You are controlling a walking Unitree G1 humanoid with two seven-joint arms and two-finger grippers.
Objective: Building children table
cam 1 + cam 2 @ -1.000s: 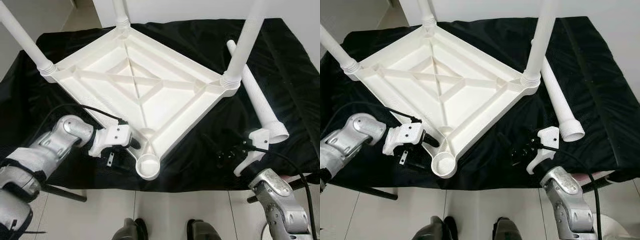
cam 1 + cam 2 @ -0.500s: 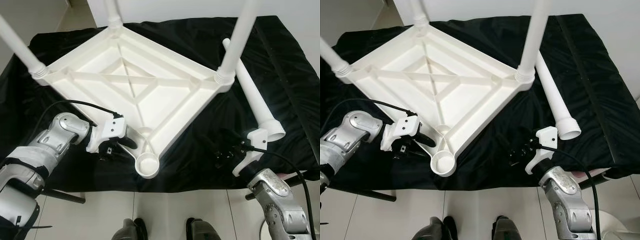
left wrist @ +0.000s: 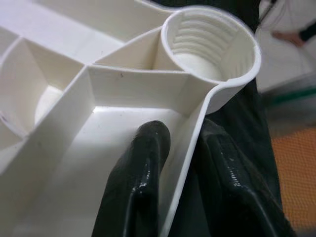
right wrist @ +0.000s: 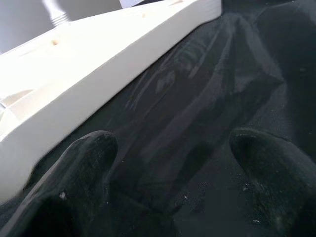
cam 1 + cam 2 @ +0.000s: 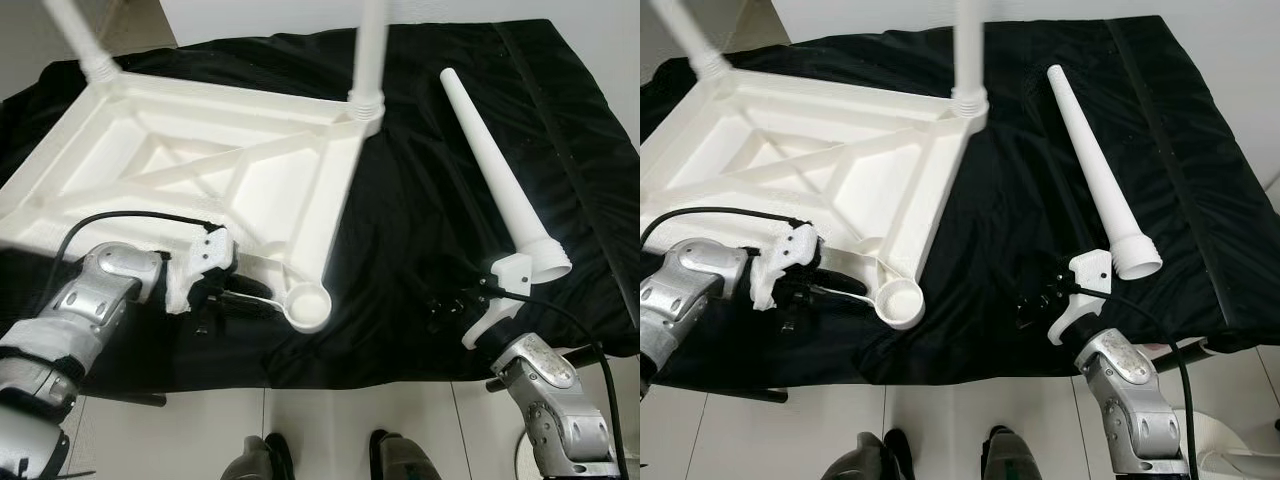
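White tabletop (image 5: 190, 170), edge cut off, rim pinched by left claw (image 3: 182, 163); right claw (image 4: 173, 163) spread.

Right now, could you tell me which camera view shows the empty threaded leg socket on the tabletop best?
The left wrist view: the socket is close up, its inner threads plain, with the left gripper clamped on the adjoining rim. Both eye views show it small, as a round cup at the near corner. The right wrist view shows the tabletop's edge.

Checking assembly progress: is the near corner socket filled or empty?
Empty: the threaded socket holds no leg; the loose leg lies on the black cloth.
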